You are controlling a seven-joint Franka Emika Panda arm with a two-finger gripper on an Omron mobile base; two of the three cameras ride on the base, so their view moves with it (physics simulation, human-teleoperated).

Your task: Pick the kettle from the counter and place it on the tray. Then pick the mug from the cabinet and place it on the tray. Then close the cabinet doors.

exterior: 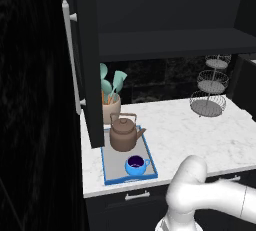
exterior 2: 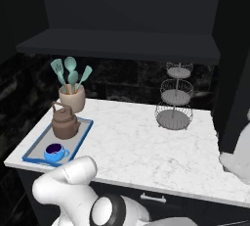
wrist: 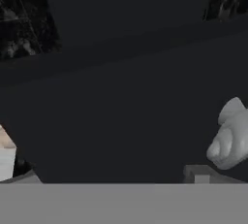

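Cabinet door [exterior: 82, 65], left of frame: tall, rigid, hinged, still open; push near bar handle [exterior: 70, 57]. Kettle [exterior: 123, 132] and mug [exterior: 136, 165] sit on tray [exterior: 106, 167]. Gripper jaws spread wide, empty.

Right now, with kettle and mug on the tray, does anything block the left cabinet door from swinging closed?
Nothing visible does. The left cabinet door hangs open above the counter's left end. The kettle, mug and tray lie below its bottom edge.
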